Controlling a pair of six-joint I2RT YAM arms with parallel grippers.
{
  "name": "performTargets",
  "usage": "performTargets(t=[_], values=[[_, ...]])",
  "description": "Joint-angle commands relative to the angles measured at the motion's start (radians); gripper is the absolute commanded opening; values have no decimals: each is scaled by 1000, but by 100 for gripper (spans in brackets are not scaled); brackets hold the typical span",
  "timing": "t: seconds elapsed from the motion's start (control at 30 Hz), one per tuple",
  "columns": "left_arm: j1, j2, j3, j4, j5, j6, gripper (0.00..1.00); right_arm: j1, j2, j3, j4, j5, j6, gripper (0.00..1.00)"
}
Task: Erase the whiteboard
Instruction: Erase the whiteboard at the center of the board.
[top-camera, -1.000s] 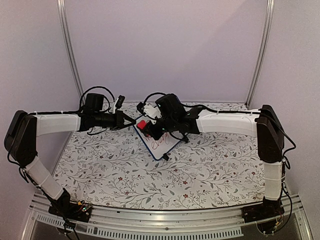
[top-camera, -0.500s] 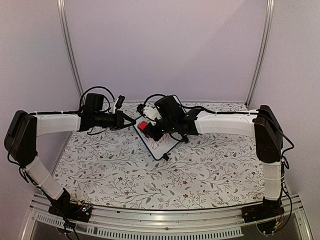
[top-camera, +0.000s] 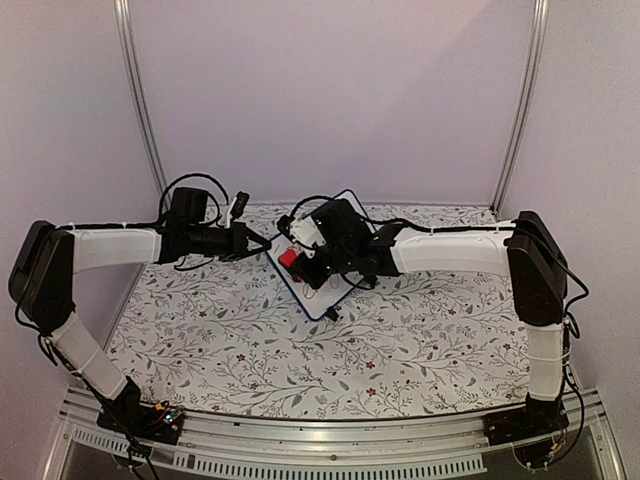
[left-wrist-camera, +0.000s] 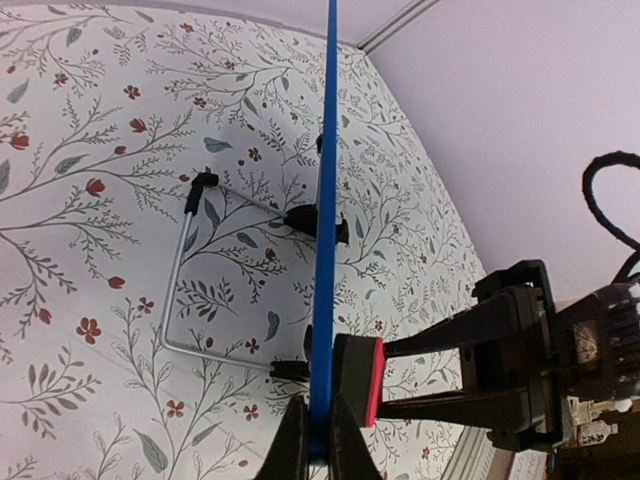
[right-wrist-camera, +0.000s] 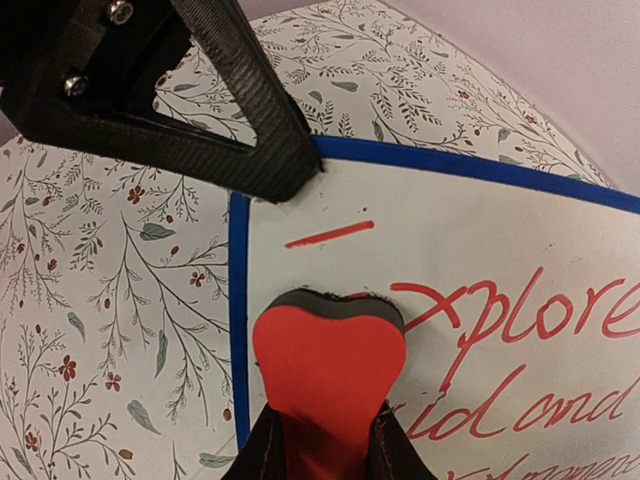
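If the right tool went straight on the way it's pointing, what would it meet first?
The whiteboard: the red eraser in the right tool looks pressed on its face, though contact is unclear.

The eraser (top-camera: 288, 258), gripped in the right tool (right-wrist-camera: 325, 445), has been shifted slightly along the whiteboard (top-camera: 322, 300), toward its near edge.

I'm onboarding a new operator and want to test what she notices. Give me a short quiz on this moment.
1. True or false: the whiteboard is already wiped clean.
2. What do the right fingers hold? A) a marker B) a red eraser C) a cloth
3. Which arm's fingers clamp the board's blue frame?
Key: 1 false, red writing remains; 2 B; 3 the left fingers.
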Motion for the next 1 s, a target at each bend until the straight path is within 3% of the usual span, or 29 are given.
performTargets(t=[0.0,0.47,0.97], values=[[-12,-11,-2,22,31,-7,0,5,-25,-55,-34,-1,17,16],[-11,-9,-3,23,33,-7,0,5,-50,-89,-9,-26,29,16],[-15,-10,0,23,39,-5,0,5,37,94,-23,36,11,16]])
